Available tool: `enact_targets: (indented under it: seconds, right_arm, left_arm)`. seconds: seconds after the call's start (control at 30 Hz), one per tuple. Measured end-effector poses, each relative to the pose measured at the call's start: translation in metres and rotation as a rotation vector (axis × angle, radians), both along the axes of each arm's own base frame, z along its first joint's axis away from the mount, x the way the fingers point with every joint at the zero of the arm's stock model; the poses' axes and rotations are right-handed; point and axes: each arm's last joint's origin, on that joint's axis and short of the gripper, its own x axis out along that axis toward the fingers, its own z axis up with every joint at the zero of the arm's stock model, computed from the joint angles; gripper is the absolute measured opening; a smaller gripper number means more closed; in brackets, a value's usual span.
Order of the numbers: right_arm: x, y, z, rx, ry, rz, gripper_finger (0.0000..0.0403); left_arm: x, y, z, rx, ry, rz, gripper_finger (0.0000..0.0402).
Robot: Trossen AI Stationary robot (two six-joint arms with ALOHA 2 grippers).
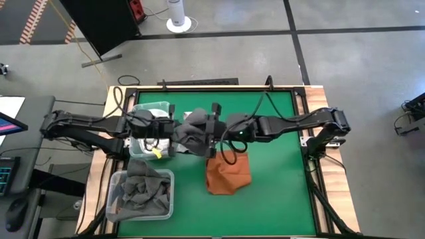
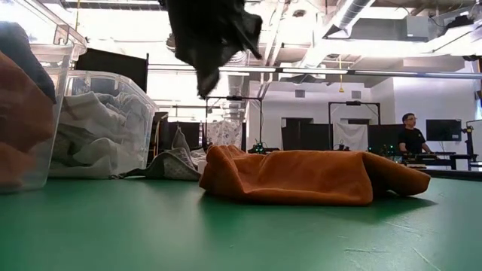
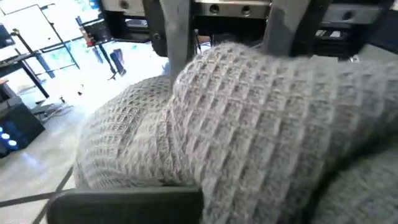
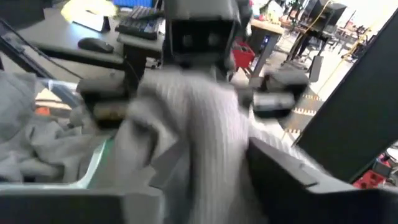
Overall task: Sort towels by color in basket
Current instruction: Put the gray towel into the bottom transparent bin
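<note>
Over the middle of the table [image 1: 279, 199], a hanging towel [image 1: 191, 136] is held aloft, clear of the surface. It is flanked by the left gripper [image 1: 174, 138] on its left and the right gripper [image 1: 211, 136] on its right, both just beside it. Below and slightly right of it, nearer the front edge, a flat towel [image 1: 228, 174] is spread on the table. Two bins are set along the left side: the far bin [image 1: 137, 109] behind, the near bin [image 1: 171, 176] in front, each loaded with towels. A crumpled towel [image 2: 177, 162] is seen on the table, between the far bin and the flat towel.
</note>
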Motion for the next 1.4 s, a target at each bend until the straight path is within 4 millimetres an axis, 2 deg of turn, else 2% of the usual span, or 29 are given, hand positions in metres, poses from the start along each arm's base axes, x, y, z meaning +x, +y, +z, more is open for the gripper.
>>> enact_targets:
  seconds: [0.13,0.27,0.43,0.63,0.77,0.87,0.93,1.07,1.2,1.33,1.4]
  right_arm:
    - [-0.025,0.001,0.019,0.010,0.018,-0.004,0.0237]
    - [-0.053,-0.005,0.031,0.065,0.082,-0.089,0.0251]
    - [-0.078,-0.016,0.026,0.135,0.216,-0.251,0.0246]
    - [-0.083,-0.020,0.010,0.157,0.284,-0.418,0.0238]
    - [-0.080,-0.020,-0.009,0.168,0.298,-0.451,0.0235]
    - [-0.078,-0.020,-0.022,0.186,0.296,-0.463,0.0234]
    - [-0.078,-0.019,-0.029,0.205,0.304,-0.473,0.0234]
    - [-0.077,-0.011,-0.045,0.233,0.279,-0.479,0.0234]
    - [-0.076,0.002,-0.055,0.217,0.241,-0.482,0.0234]
    - [-0.080,0.014,-0.059,0.209,0.236,-0.494,0.0234]
    - [-0.082,0.019,-0.058,0.199,0.221,-0.499,0.0234]
  left_arm:
    - [-0.023,0.002,0.022,-0.039,0.013,0.028,0.0020]
    - [-0.051,0.002,0.034,-0.164,0.147,0.009,0.0020]
    - [-0.084,-0.006,0.049,-0.425,0.319,-0.239,0.0020]
    - [-0.103,-0.020,0.048,-0.758,0.540,-0.563,0.0022]
    - [-0.104,-0.029,0.041,-0.824,0.671,-0.566,0.0026]
    - [-0.098,-0.040,0.031,-0.862,0.751,-0.581,0.0026]
    - [-0.090,-0.050,0.024,-0.860,0.756,-0.592,0.0025]
    - [-0.083,-0.066,-0.004,-0.773,0.835,-0.449,0.0025]
    - [-0.082,-0.084,-0.032,-0.644,0.928,-0.326,0.0026]
    - [-0.082,-0.106,-0.046,-0.477,0.953,-0.270,0.0026]
    - [-0.083,-0.118,-0.052,-0.352,0.958,-0.301,0.0026]
